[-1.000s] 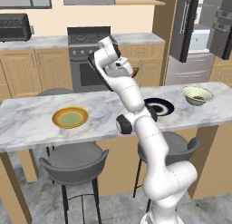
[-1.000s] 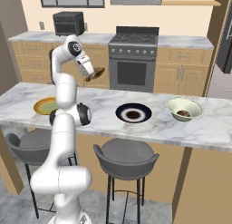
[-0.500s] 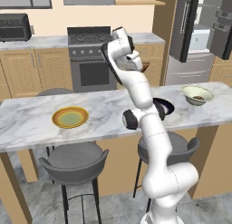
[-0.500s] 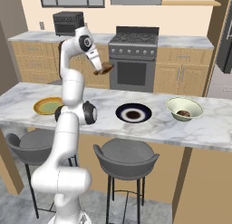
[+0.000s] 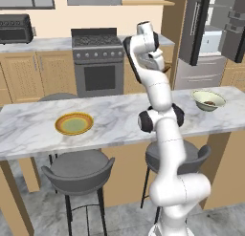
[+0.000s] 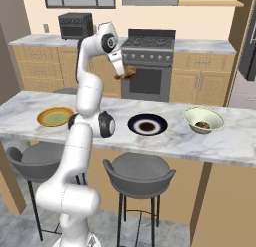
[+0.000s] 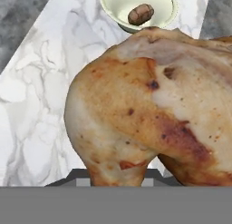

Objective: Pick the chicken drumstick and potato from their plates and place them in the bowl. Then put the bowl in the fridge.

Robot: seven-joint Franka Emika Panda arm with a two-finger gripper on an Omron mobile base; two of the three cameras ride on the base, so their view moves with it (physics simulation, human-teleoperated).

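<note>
Right base view: pincer, apparently clamped on the chicken drumstick, has swung toward the bowl.

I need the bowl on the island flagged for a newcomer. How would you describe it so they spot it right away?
Look along the marble island counter toward the end nearest the fridge. The bowl sits there: deep, cream to pale green, with the dark-brown potato inside. Unlike the flat yellow plate and the dark navy plate, it has high walls.

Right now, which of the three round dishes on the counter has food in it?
The cream bowl at the fridge end holds the potato. The yellow plate and the dark plate carry nothing.
</note>
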